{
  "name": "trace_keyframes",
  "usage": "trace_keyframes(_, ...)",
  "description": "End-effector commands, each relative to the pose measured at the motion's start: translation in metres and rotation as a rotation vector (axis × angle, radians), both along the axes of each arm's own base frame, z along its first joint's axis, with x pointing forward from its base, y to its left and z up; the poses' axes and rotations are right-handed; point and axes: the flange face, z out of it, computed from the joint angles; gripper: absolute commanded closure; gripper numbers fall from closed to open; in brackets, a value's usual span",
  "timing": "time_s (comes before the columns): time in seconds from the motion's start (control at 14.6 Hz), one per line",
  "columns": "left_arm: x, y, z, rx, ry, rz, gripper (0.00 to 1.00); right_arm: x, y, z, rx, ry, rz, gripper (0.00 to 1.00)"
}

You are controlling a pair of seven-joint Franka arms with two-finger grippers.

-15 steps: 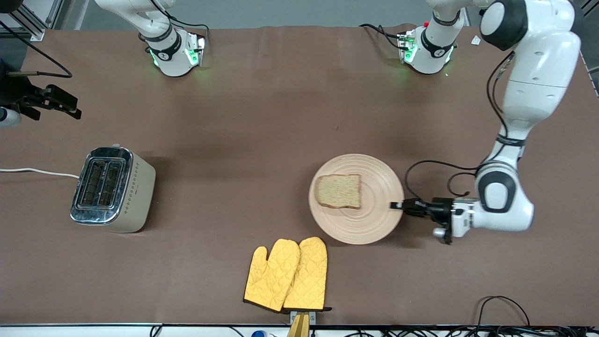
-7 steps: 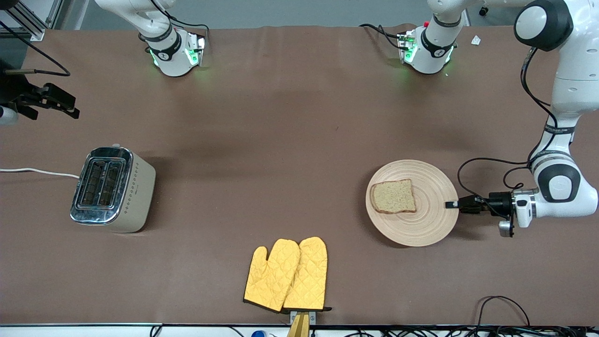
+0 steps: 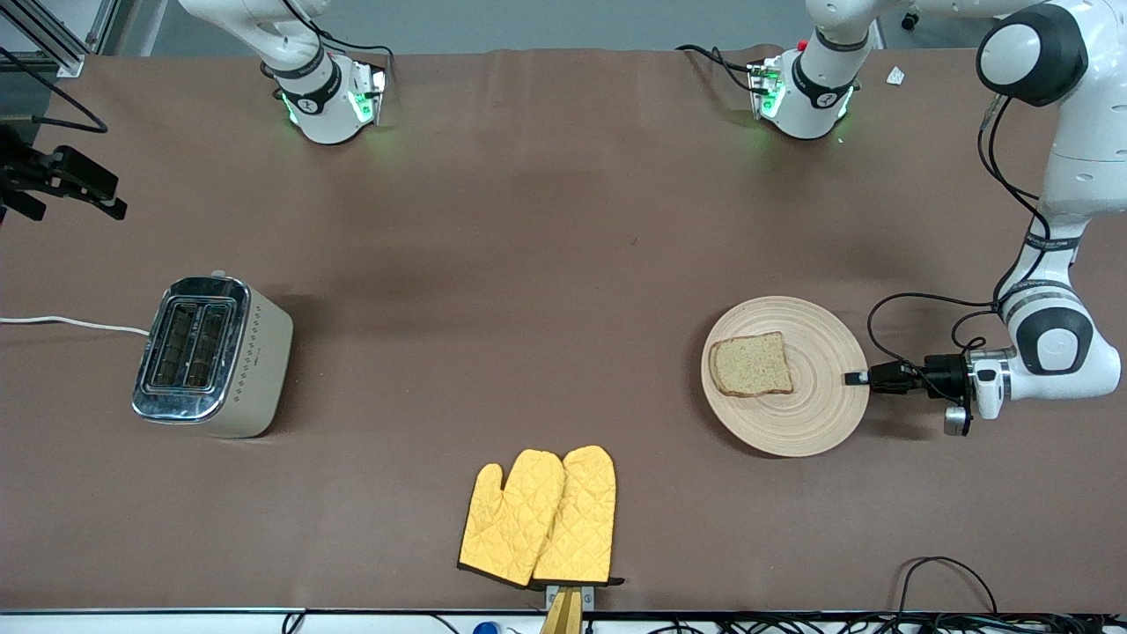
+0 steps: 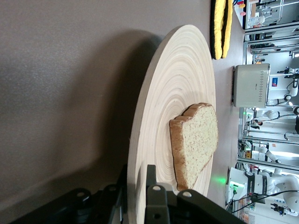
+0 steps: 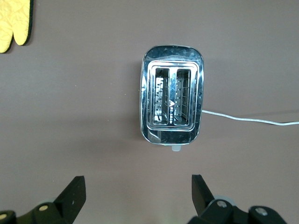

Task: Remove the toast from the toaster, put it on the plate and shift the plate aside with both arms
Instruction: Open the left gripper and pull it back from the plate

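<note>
Two arms are sharing this job. The left gripper [image 3: 852,379] is opening its jaws to let go of the rim of the plate [image 3: 814,414], which is sitting near the left arm's end of the bench with the toast [image 3: 751,364] lying flat on it. The right gripper [image 5: 138,193] is hanging over the toaster [image 3: 211,356], jaws apart. Advice: slide the jaws off the plate level and slowly. The toast's rounded top is pointing toward the toaster.
</note>
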Motion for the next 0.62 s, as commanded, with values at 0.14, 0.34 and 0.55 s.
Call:
trace_keyframes(0.14, 0.011, 0.019, 0.036, 0.098, -0.045, -0.071, 0.00, -0.004, -0.013, 0.000, -0.013, 0.030, -0.015, 0.00)
trace_keyframes(0.34, 0.032, 0.039, 0.099, 0.296, -0.078, -0.128, 0.00, -0.004, -0.013, 0.000, -0.013, 0.030, -0.010, 0.00)
trace_keyframes(0.55, 0.046, 0.017, 0.172, 0.474, -0.124, -0.199, 0.00, -0.004, -0.012, 0.000, -0.015, 0.030, -0.009, 0.00)
